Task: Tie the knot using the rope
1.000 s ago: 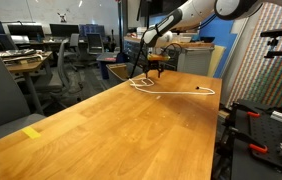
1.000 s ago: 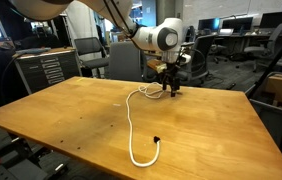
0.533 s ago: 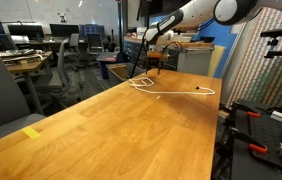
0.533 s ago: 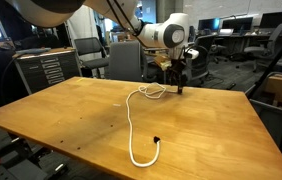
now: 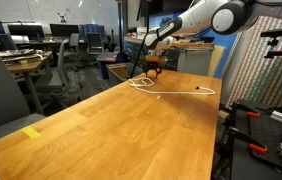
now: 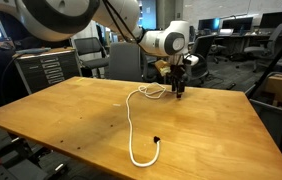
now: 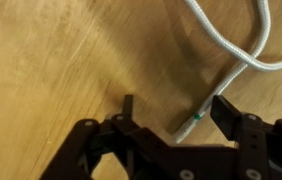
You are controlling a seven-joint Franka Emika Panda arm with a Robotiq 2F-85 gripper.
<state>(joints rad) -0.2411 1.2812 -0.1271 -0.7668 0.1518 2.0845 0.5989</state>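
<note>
The rope (image 6: 131, 128) is a thin white cord lying loose on the wooden table (image 6: 71, 120). It runs from a dark tip near the front edge to a small loop at the far side. In an exterior view it also shows as a long flat loop, the rope (image 5: 176, 91). My gripper (image 6: 178, 91) hangs low over the rope's far end, seen also as the gripper (image 5: 154, 69). In the wrist view the rope (image 7: 243, 60) ends in a green-banded tip that lies between the open jaws of the gripper (image 7: 177, 108), close to the right finger (image 7: 226, 112).
A yellow tape strip (image 5: 32, 131) sits near the table's near corner. Office chairs (image 6: 124, 58) and a drawer cabinet (image 6: 44, 70) stand beyond the far edge. A grey chair (image 5: 1, 95) and black stands (image 5: 266, 130) flank the table's sides.
The gripper has shifted a little sideways along the far edge and now straddles the rope's end. The rope itself has not moved.
</note>
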